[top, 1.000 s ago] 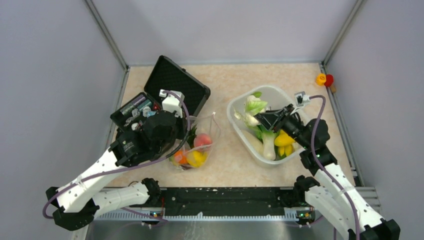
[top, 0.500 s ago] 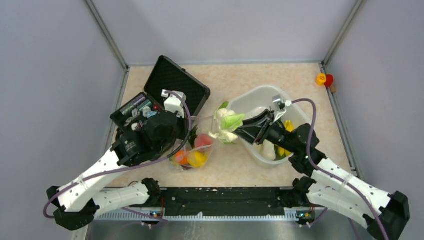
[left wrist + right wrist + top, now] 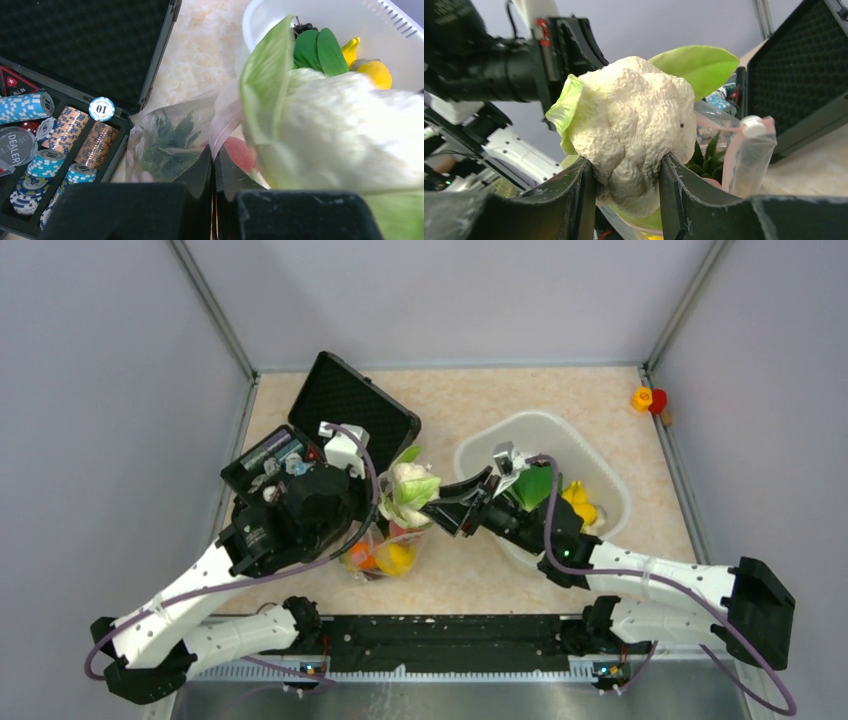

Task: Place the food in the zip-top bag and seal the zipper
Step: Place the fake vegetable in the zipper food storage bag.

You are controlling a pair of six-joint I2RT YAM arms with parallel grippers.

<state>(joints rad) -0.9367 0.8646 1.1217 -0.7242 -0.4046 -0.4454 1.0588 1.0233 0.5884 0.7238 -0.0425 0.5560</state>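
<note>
Pinches the cauliflower in the right claw, just above the zip-top bag. Clamps the bag's mouth at the pink zipper with the left claw, pressed together. From above, partly hidden under the left arm and the cauliflower; orange and yellow fruit visible through the crinkled film.

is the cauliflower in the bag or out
Out: the right gripper holds the cauliflower at the mouth of the zip-top bag, whose pink edge the left gripper pinches.

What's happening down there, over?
Left hand shut on clear crinkly plastic bag, at its pink rim. Right hand gripping white bumpy toy cauliflower beside bag mouth. No obstruction seen.
</note>
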